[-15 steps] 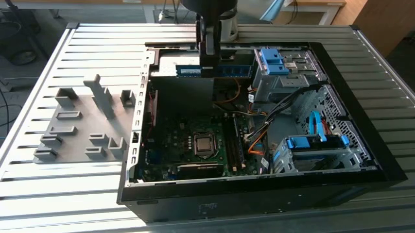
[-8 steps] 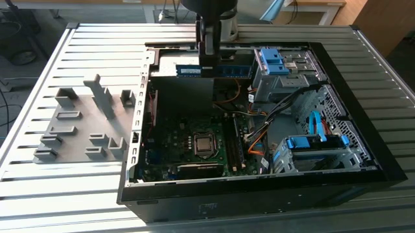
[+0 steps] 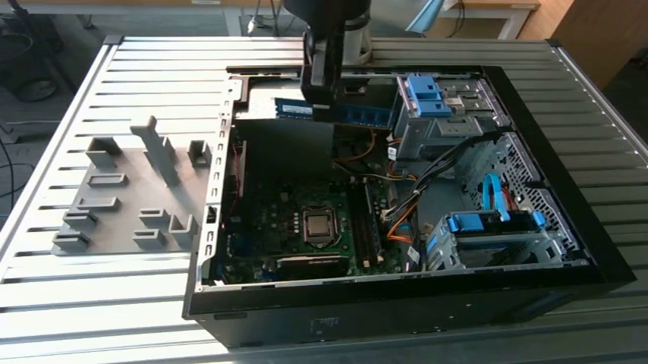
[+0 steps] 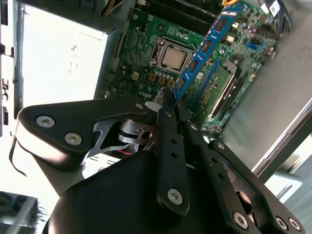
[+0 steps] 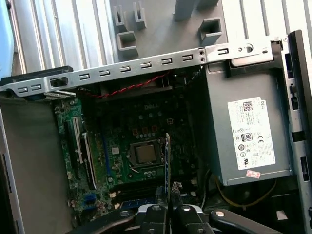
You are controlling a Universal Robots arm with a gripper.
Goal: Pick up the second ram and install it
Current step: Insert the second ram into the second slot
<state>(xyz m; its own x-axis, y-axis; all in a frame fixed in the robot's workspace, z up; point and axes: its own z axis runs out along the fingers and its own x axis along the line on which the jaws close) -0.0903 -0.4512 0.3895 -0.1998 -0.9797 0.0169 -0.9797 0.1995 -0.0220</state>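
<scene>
ram stick (image 4: 207, 46): 1 | computer case (image 3: 567, 220): 1 | grey holder fixture (image 3: 127, 201): 1

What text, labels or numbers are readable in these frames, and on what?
White label on the power supply: print too small to read.
Sticker on the second ram: blurred, unreadable.
Markings on the motherboard: too small to read.

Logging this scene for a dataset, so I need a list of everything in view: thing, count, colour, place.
second ram: one, blue, clamped in the gripper above the motherboard.
motherboard: one, green, on the case floor.
processor socket: one, silver, mid-board.
power supply: one, grey, inside the case.
computer case: one, black, open, on the table.
holder fixture: one, grey, at the exterior view's left.
table: one, slatted silver.
gripper: one, black, shut on the ram.
</scene>
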